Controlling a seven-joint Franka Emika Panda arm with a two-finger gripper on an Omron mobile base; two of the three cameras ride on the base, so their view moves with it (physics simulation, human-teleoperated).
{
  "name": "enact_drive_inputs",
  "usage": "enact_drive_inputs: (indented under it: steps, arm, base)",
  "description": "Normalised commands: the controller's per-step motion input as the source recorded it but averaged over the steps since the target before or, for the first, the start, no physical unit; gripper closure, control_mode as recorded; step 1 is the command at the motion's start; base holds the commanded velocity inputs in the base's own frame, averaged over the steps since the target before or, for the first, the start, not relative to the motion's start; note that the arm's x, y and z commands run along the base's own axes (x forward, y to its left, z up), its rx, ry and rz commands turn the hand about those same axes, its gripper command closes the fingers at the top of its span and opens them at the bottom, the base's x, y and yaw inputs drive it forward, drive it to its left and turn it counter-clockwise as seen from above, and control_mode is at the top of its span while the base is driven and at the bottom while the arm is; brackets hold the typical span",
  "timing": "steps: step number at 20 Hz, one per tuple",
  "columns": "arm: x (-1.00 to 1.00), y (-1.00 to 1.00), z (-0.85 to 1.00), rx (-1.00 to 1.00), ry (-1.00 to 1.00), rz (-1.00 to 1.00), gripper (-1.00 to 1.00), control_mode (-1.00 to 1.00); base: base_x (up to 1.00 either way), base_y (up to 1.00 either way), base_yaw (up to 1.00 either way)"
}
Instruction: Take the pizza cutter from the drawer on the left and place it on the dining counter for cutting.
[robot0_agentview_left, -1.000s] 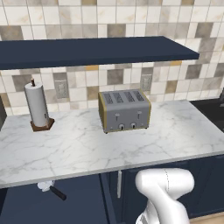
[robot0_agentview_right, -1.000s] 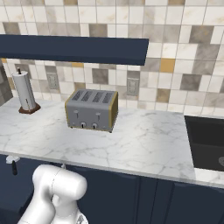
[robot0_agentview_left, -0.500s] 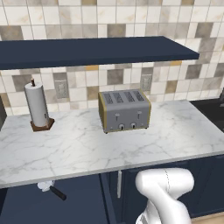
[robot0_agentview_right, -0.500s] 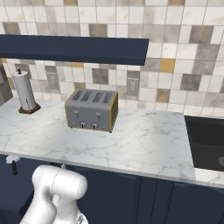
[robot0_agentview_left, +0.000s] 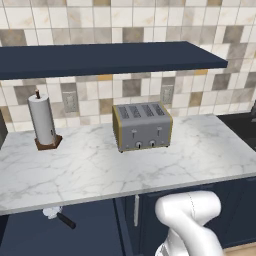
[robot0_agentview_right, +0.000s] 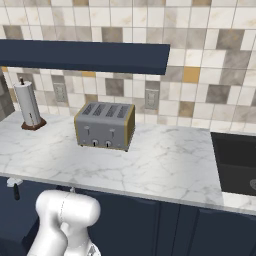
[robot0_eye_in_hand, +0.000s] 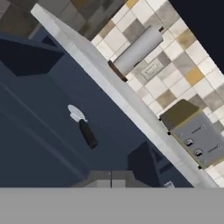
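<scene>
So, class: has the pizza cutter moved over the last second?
No. In the left base view the pizza cutter lies just below the marble worktop's front edge, under the paper towel roll, exactly as before.

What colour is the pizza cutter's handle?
Black; the pizza cutter shows best in the hand view.

No writing, label, brand or number can be read on anything in these views.

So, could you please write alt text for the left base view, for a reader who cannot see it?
A silver four-slot toaster stands on a white marble worktop under a navy shelf, with a paper towel roll on its stand to the left. Below the worktop's front edge at lower left lies the pizza cutter, in the open drawer.
</scene>
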Motion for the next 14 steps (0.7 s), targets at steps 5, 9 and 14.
enact_drive_inputs:
  steps: [5, 9, 14]
  arm:
    - [0.2, -0.18, 0.35, 0.14, 0.17, -0.05, 1.0, -1.0]
    - [0.2, -0.23, 0.3, 0.11, 0.22, -0.04, 1.0, -1.0]
    - [0.23, -0.23, 0.24, 0.07, 0.25, -0.01, 1.0, -1.0]
  base:
    - [0.0, 0.0, 0.0]
    - [0.0, 0.0, 0.0]
    - [0.0, 0.0, 0.0]
